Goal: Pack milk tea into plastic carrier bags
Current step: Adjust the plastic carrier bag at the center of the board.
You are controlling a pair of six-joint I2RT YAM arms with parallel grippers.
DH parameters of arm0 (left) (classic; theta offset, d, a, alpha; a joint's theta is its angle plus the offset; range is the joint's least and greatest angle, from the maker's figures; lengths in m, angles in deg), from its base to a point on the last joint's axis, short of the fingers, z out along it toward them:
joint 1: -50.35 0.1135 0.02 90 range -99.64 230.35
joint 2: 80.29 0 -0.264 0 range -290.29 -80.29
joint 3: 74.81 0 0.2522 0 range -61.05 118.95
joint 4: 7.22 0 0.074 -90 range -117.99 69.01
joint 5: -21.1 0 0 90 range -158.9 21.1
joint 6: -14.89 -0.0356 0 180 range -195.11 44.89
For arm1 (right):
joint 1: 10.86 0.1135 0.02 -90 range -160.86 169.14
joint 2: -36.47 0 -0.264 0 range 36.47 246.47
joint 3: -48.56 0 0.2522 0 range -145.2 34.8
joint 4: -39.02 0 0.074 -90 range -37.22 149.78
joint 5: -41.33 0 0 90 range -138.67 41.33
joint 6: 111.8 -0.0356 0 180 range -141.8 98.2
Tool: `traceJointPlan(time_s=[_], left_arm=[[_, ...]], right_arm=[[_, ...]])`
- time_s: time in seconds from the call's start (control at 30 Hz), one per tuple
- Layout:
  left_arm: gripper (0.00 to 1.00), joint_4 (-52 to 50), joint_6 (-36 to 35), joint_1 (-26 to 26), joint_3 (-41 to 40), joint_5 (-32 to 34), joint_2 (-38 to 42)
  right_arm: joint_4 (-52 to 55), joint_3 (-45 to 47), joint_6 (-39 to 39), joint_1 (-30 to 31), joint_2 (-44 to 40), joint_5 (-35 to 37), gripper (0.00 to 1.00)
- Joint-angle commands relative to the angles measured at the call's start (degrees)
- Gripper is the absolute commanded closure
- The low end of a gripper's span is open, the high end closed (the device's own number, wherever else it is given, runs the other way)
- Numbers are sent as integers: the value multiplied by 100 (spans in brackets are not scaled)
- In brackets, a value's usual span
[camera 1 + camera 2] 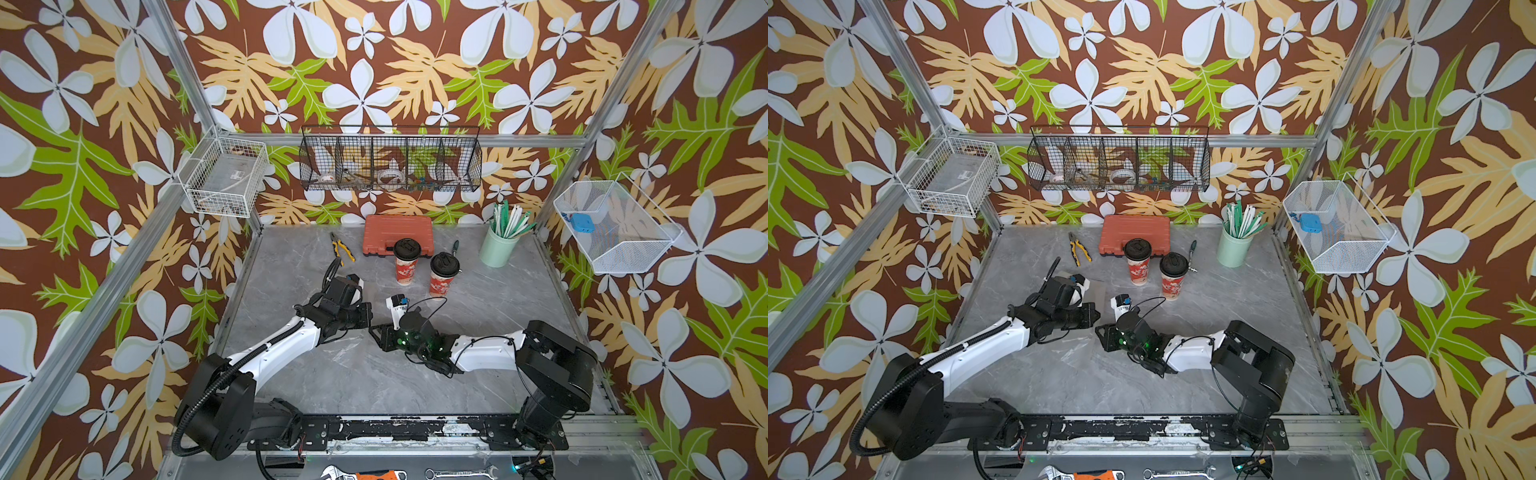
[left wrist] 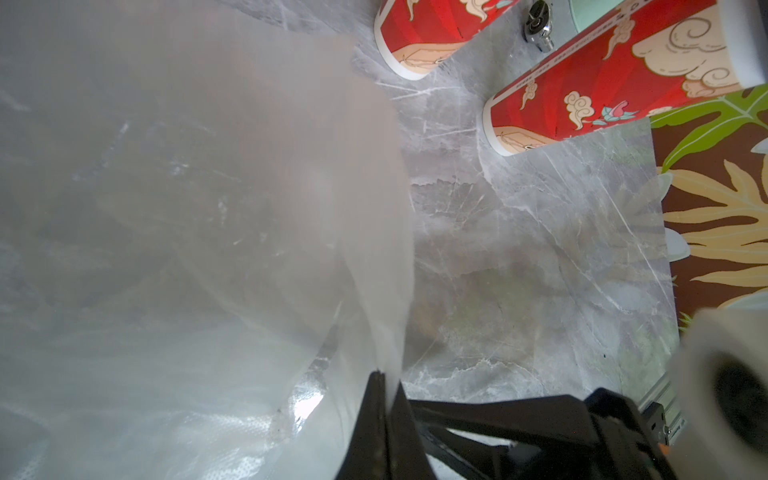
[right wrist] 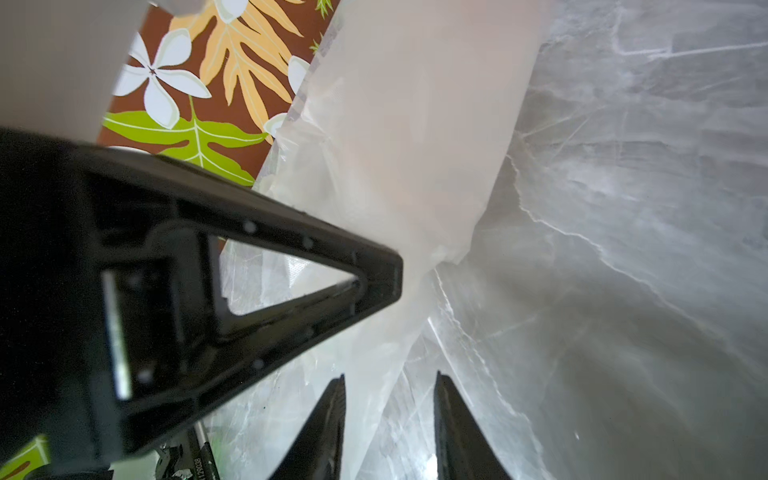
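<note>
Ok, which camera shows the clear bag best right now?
Left wrist: the clear bag fills half the frame, pinched in the shut left gripper. Right wrist shows its film running through the open right gripper. In both top views it is almost invisible.

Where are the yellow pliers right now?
In both top views the yellow pliers lie on the table near the back wall, beside the orange tool case, on the robot's left side.

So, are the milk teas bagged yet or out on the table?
Out. The far cup and near cup stand upright, lidded, on the table, no film around them; the bag is pinched in the left gripper.
</note>
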Motion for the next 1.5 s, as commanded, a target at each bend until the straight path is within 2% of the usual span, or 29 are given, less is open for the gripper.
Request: traceJointPlan(time_s=[0.0,0.5,0.87,0.97,1.03,1.13,1.23,1.4,1.47], left_arm=[[100,-32,-15,-10,51,-2,-3],[100,-86,-18,-10,42,30,57],[100,-68,38,-10,69,17,-9],[100,-70,59,-10,77,16,1],[100,-88,67,-10,86,53,58],[87,-226,60,-10,128,216,223],[67,-504,-8,-10,222,421,437],[52,-865,-93,-10,155,582,824],[47,-870,-135,-10,69,387,936]], right_arm=[[14,-119,-12,5,101,-29,65],[393,-294,18,-24,199,264,80],[127,-670,124,-69,532,-263,72],[106,-662,98,-64,559,-260,78],[94,-632,76,-65,544,-228,90],[33,-568,64,-102,505,-246,99],[-71,-483,64,-125,420,-263,100],[-443,-314,116,-151,218,-407,100],[-592,-273,142,-151,156,-484,100]])
